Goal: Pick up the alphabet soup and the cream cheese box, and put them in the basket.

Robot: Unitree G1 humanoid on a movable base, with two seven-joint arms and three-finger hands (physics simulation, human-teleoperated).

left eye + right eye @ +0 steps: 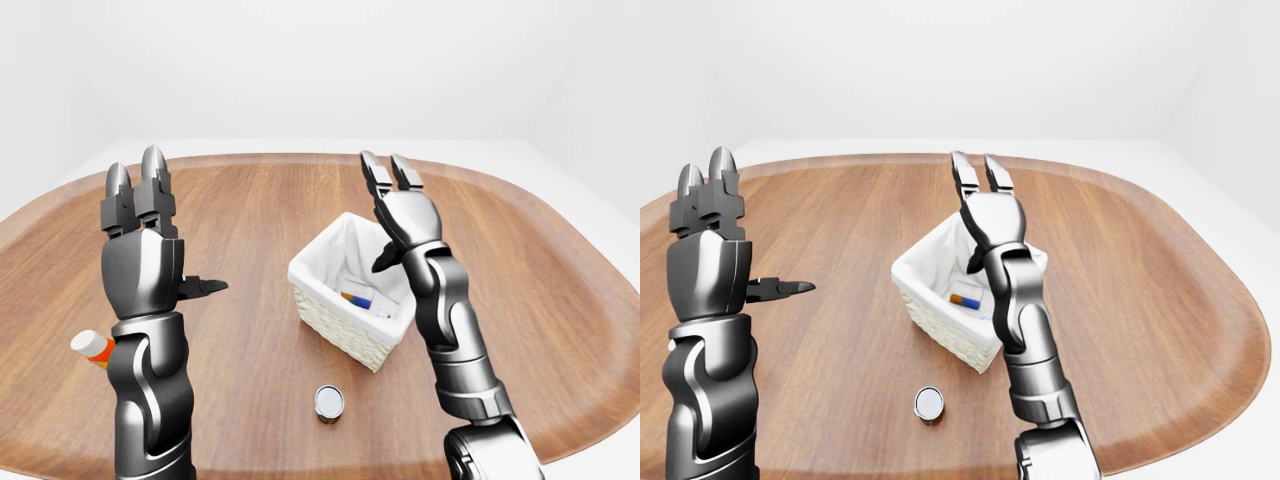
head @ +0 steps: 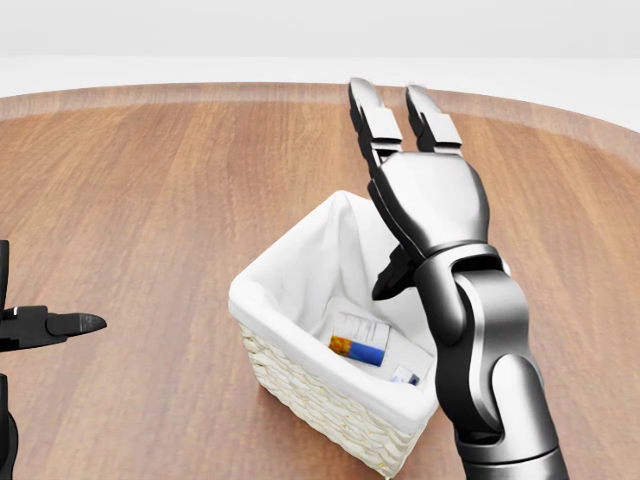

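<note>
Right hand (image 2: 415, 190) spread above basket (image 2: 300, 385); alphabet soup can (image 2: 360, 340) lies inside, directly below. Can white, blue-orange end. Left hand (image 1: 140, 230) spread, empty.

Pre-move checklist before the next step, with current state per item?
1. Right hand released: ok, fingers spread wide above the basket, nothing held.
2. Alphabet soup in the basket: ok, a can lies on its side on the white liner.
3. Cream cheese box in the basket: cannot tell, only a small corner shows beside the can.
4. Left hand free: ok, raised, open and empty.
5. Other things on the table: a small can and an orange-capped bottle stand outside the basket, identity cannot tell.
</note>
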